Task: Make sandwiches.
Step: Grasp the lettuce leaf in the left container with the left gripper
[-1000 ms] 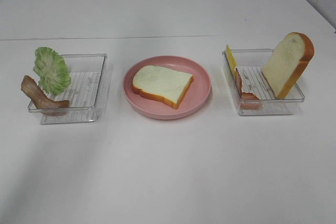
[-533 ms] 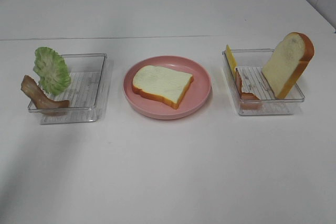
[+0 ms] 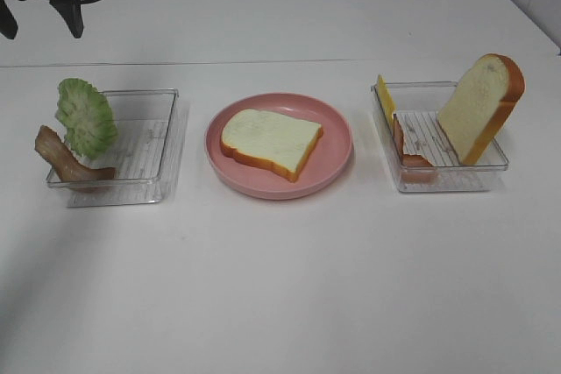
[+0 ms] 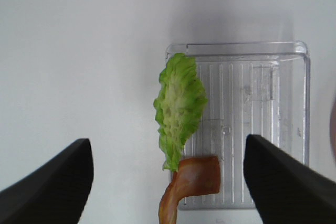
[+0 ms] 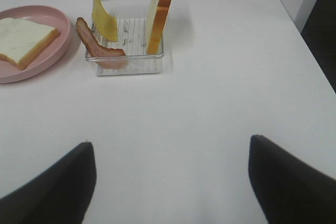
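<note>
one bread slice [image 3: 270, 140] lies flat on the pink plate [image 3: 337, 159]

One white bread slice [image 3: 270, 142] with orange-brown crust lies flat on the pink plate [image 3: 333, 159]. A second bread slice [image 3: 480, 107] stands tilted in the right tray [image 3: 431, 139], near a yellow cheese slice [image 3: 385, 99] and a brown-red bacon strip [image 3: 408, 153]. A green lettuce leaf [image 3: 85, 117] and another bacon piece [image 3: 63, 161] lean on the left tray [image 3: 149, 142] at its outer edge.

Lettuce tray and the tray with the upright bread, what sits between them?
A pink plate holding one flat bread slice, with bare table either side, shown in the exterior high view.
</note>
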Controlling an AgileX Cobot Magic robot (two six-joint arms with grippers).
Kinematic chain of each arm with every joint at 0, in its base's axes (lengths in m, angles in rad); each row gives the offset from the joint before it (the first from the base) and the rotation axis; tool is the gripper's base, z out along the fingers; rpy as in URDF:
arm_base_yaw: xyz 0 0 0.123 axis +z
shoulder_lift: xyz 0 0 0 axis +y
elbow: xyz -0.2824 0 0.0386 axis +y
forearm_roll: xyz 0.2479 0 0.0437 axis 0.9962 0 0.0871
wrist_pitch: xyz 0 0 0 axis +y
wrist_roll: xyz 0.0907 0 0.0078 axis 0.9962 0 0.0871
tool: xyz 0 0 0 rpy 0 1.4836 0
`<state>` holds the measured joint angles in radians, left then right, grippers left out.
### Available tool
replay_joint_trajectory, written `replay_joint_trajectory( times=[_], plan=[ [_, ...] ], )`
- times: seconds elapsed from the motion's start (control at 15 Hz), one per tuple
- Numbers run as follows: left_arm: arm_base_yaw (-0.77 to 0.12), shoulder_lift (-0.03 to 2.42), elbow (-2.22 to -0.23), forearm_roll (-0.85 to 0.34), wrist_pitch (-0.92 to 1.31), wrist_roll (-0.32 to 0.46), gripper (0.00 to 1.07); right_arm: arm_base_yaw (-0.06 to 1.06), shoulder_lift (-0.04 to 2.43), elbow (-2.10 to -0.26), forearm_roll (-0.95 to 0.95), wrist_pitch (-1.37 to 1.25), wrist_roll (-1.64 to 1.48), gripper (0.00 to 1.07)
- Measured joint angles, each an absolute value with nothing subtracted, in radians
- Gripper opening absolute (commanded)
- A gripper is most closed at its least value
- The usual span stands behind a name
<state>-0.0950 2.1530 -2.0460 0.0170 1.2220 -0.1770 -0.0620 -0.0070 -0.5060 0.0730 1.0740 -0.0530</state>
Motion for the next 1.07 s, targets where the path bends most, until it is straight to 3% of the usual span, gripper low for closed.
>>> replay_joint_trajectory(
  times=[0.27,0.73,1.0,1.07],
  plan=[
    [-0.093,2.222,-2.044,0.035,1.221,-0.177,0.7,-0.062,-0.007,-0.506,0.073,1.074,-0.053,0.76],
    [-0.093,2.338,-2.041,0.012,1.221,-0.177,0.69,-0.062,-0.007,-0.506,0.073,1.074,-0.053,0.76],
    [-0.093,2.364,-2.041,0.0,1.221,-0.169,0.5,-0.062,-0.007,-0.506,0.073,1.074,-0.053,0.76],
    [-0.093,2.364,-2.041,0.0,1.221,-0.169,0.5,-0.062,-0.007,-0.506,0.073,1.074,-0.053,0.76]
  ],
)
